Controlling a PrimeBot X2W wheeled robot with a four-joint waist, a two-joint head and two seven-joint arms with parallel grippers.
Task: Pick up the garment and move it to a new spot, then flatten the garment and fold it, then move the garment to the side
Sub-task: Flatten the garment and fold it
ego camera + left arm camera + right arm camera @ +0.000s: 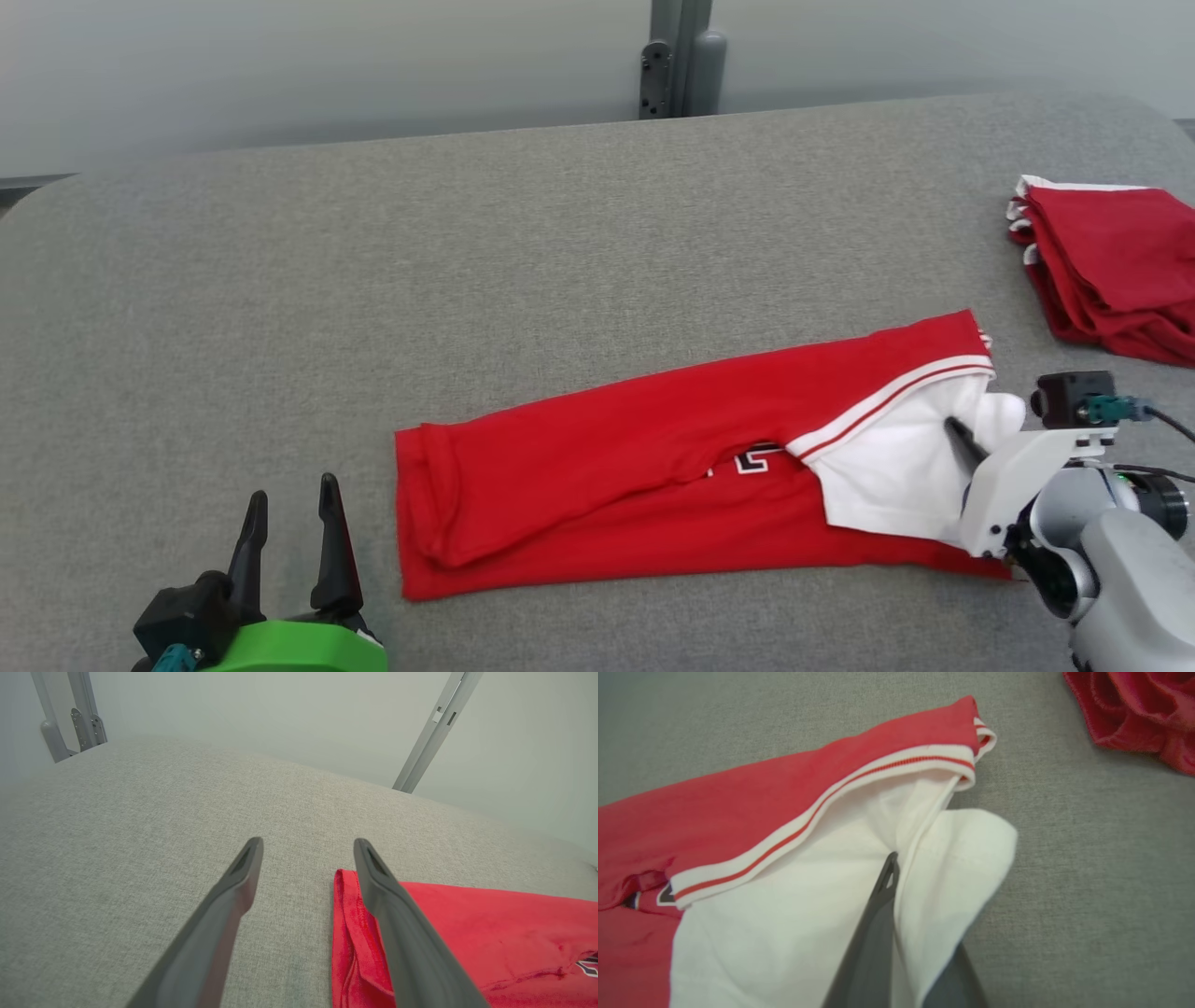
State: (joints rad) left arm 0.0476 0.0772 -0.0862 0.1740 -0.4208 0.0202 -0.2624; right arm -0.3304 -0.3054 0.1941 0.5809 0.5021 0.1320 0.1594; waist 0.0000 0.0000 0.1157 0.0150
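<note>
The garment (pixel 653 467) is a red shirt with a white sleeve and striped trim, folded into a long band across the grey table. My right gripper (pixel 962 439) is shut on the white sleeve at the band's right end; in the right wrist view the white cloth (pixel 952 858) wraps between the two dark fingers (pixel 878 914), pinched at the gripper (pixel 896 858). My left gripper (pixel 289 504) stands open at the lower left, just left of the garment's left end (pixel 355 933), with nothing between its fingers (pixel 308 849).
A second folded red garment (pixel 1111 271) lies at the table's right edge, also seen as a red garment (pixel 1143 714) in the right wrist view. The grey fabric table (pixel 373 280) stretches bare to the left and back. A grey post (pixel 681 56) stands behind the far edge.
</note>
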